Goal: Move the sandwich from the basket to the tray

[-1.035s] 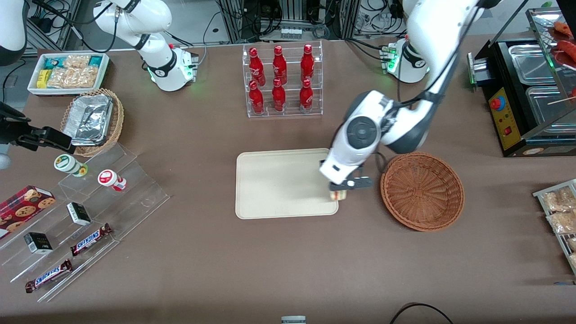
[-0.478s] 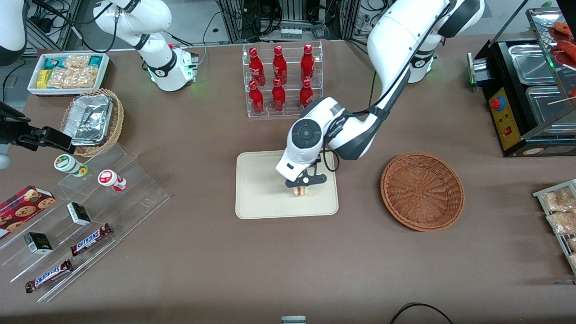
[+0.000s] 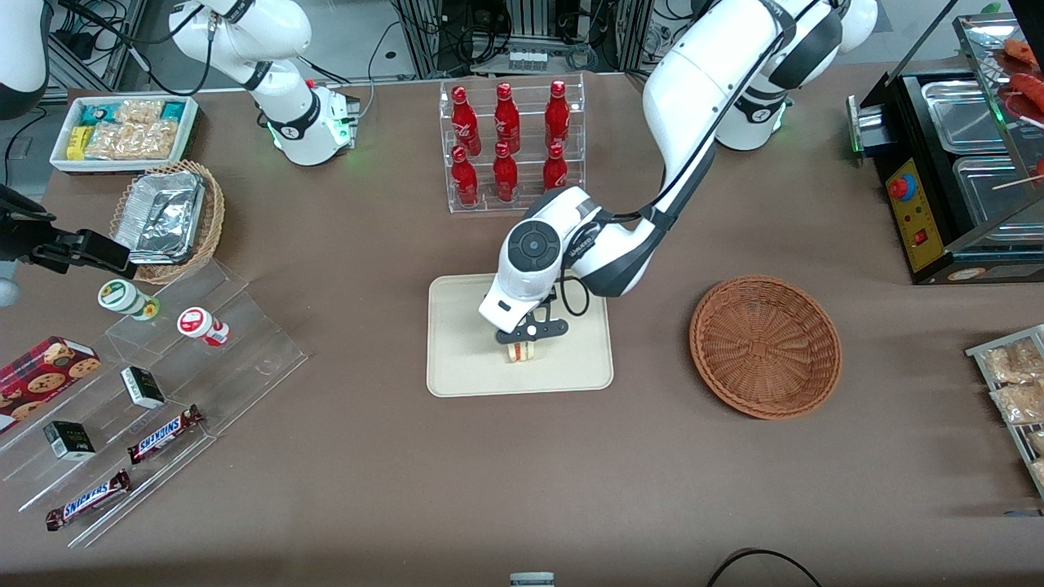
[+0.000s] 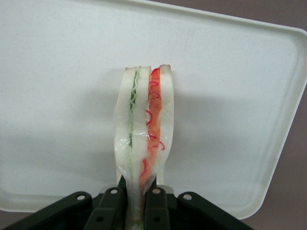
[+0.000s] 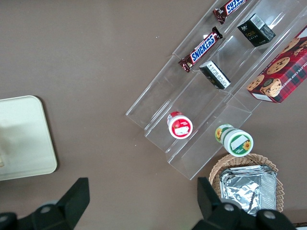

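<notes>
In the wrist view the hand is cut off by the picture's edge, as is the pinched end of the sandwich. From the front, the arm covers part of the tray, and whether the sandwich touches it cannot be told.

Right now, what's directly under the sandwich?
The tray lies bare under the sandwich, which the gripper holds by one end. Whether the sandwich touches the tray can't be told.
</notes>
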### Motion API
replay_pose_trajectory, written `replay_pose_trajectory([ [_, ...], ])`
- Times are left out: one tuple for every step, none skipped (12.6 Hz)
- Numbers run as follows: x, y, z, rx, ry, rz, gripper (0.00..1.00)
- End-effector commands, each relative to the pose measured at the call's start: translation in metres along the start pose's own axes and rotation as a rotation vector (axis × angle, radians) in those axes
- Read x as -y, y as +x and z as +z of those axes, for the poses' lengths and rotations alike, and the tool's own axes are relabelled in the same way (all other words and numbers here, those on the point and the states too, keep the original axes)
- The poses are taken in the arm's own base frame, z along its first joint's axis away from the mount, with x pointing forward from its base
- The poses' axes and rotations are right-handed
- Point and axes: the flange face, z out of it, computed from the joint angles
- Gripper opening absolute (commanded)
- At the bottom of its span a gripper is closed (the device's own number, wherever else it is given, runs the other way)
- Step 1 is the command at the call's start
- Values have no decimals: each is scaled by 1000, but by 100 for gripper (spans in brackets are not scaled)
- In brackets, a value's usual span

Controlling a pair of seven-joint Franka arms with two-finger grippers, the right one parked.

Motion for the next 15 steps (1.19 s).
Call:
replay_pose_trajectory([
  [-10,-3,3,-26,5,-13,0],
  [-11,-3,3,-28,4,-30,0],
  [-9,-2,7,-24,9,-47,0],
  [-9,-2,11,-33,20,-48,0],
  [-8,-1,15,-49,35,-46,5],
  [-8,-1,16,-60,31,-45,61],
  [-9,1,15,-69,17,-47,100],
  [-10,1,11,-70,12,-53,100],
  [-11,1,5,-76,5,-79,100],
  [-13,-1,-2,-78,3,-82,100],
  [-15,-2,-18,-92,-11,-79,100],
  [-14,-1,-29,-97,-15,-79,100],
  [-14,-3,-43,-98,-11,-74,100],
  [-15,-7,-62,-98,-12,-72,100],
  [-14,-7,-82,-101,-11,-74,100],
])
